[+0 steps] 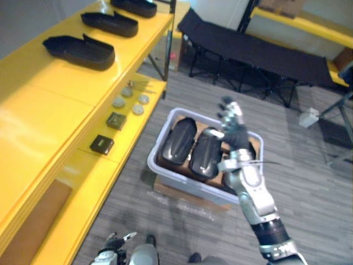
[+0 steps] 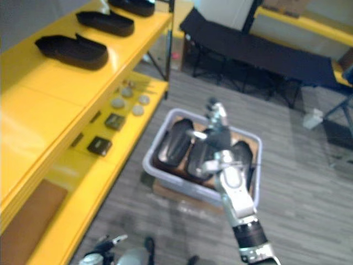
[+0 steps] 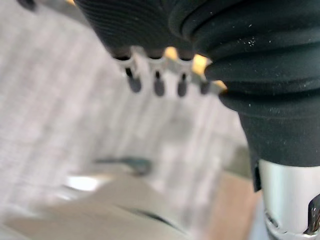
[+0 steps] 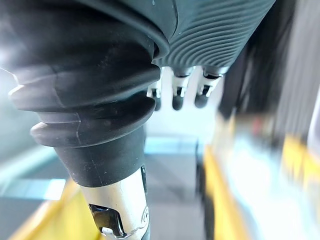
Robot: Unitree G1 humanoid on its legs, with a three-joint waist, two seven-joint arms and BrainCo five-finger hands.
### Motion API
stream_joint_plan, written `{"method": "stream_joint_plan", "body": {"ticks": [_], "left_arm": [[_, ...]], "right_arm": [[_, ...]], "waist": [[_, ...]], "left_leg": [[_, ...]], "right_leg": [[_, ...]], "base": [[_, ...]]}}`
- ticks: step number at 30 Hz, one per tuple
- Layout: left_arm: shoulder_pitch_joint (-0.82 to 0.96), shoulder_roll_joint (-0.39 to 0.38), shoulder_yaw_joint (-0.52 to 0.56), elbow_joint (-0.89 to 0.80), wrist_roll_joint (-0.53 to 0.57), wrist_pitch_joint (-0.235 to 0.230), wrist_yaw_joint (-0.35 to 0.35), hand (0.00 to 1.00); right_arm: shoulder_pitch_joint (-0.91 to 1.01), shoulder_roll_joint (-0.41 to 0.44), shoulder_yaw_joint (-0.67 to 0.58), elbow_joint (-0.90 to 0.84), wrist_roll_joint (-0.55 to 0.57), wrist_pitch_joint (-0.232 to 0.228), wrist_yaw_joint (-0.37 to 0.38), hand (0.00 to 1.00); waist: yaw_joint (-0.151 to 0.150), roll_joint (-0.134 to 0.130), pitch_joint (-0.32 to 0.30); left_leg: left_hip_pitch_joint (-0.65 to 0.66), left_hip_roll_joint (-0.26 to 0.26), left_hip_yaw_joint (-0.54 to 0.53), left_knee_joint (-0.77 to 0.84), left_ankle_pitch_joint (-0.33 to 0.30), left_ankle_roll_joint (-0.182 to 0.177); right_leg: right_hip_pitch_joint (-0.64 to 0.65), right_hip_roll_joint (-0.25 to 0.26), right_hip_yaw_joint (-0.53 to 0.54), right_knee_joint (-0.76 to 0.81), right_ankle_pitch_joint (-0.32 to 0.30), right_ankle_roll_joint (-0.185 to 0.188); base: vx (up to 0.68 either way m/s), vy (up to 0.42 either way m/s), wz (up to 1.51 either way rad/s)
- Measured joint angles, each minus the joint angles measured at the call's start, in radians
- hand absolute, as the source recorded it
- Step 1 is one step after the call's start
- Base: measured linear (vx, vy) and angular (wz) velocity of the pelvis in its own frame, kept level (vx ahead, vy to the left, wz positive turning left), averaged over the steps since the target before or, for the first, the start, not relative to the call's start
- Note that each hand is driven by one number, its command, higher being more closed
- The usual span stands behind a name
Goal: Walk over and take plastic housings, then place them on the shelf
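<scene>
Black plastic housings [image 1: 177, 141] lie side by side in a pale grey bin [image 1: 164, 178] on the floor, another housing [image 2: 241, 157] partly behind my arm. My right hand [image 1: 232, 128] hangs above the bin's far right part, fingers straight and spread, holding nothing. In the right wrist view its fingertips [image 4: 177, 101] point outward at open air. My left hand [image 1: 114, 244] hangs low at the bottom edge, and its fingers [image 3: 158, 85] are straight over the grey floor. Three more black housings [image 1: 80, 51] [image 1: 110, 24] [image 1: 134, 6] lie on the yellow shelf's top [image 1: 38, 105].
The shelf's lower level [image 1: 129, 130] carries round grey discs [image 1: 131, 102] and small dark square parts [image 1: 102, 144]. The bin rests on a cardboard box [image 1: 187, 197]. A black folding cot [image 1: 253, 52] stands behind, and another yellow shelf [image 1: 309, 25] at the far right.
</scene>
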Motion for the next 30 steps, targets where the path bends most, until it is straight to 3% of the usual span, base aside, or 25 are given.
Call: {"method": "stream_joint_plan", "body": {"ticks": [3, 7, 10, 15, 17, 23, 30], "left_arm": [[0.014, -0.003, 0.040, -0.012, -0.006, -0.031, 0.018, 0.00], [0.003, -0.018, 0.049, -0.067, -0.006, -0.090, 0.035, 0.00], [-0.009, -0.024, 0.030, -0.091, -0.009, -0.144, 0.066, 0.00], [-0.031, -0.028, 0.014, -0.118, -0.006, -0.196, 0.077, 0.00], [-0.057, -0.029, -0.003, -0.117, -0.015, -0.203, 0.089, 0.00], [-0.068, -0.044, -0.022, -0.117, -0.093, -0.212, 0.092, 0.00], [-0.070, -0.068, -0.046, -0.089, -0.132, -0.211, 0.085, 0.00]], "right_arm": [[0.007, -0.005, -0.151, 0.034, 0.038, 0.022, -0.124, 0.00], [-0.016, -0.041, -0.270, 0.169, 0.073, 0.022, -0.208, 0.00], [-0.082, -0.100, -0.324, 0.308, 0.091, 0.021, -0.270, 0.00], [-0.200, -0.209, -0.381, 0.502, 0.110, 0.018, -0.305, 0.00], [-0.258, -0.256, -0.386, 0.611, 0.111, 0.017, -0.323, 0.00], [-0.377, -0.351, -0.390, 0.798, 0.151, -0.002, -0.338, 0.00], [-0.482, -0.494, -0.358, 1.015, 0.189, 0.021, -0.311, 0.00]], "waist": [[0.000, -0.009, 0.054], [-0.003, -0.024, 0.130], [-0.020, 0.003, 0.170], [-0.018, 0.023, 0.181], [0.003, 0.028, 0.186], [0.012, 0.075, 0.214], [0.036, 0.140, 0.240]], "left_leg": [[-0.056, 0.016, 0.013, 0.030, 0.006, -0.014], [-0.124, 0.020, 0.025, 0.044, 0.021, -0.032], [-0.168, 0.025, 0.021, 0.017, 0.061, -0.036], [-0.264, 0.023, -0.005, 0.056, 0.073, -0.026], [-0.304, 0.022, -0.012, 0.095, 0.074, -0.025], [-0.358, -0.011, -0.052, 0.130, 0.060, -0.002], [-0.395, -0.032, -0.061, 0.166, 0.058, 0.009]], "right_leg": [[-0.023, 0.021, 0.021, -0.044, -0.004, -0.007], [-0.069, 0.026, 0.036, -0.077, -0.041, -0.008], [-0.134, 0.031, 0.031, -0.058, -0.046, -0.009], [-0.223, 0.024, 0.015, 0.000, -0.050, -0.013], [-0.256, 0.016, 0.013, 0.031, -0.056, -0.015], [-0.300, -0.018, -0.010, 0.096, -0.090, -0.001], [-0.360, -0.060, -0.013, 0.204, -0.132, 0.003]], "base": [[-0.09, -0.094, -0.15], [-0.14, -0.116, -0.16], [-0.15, -0.069, -0.01], [-0.05, 0.033, 0.15], [-0.01, 0.092, 0.13], [-0.03, 0.097, 0.23], [-0.03, 0.051, 0.06]]}}
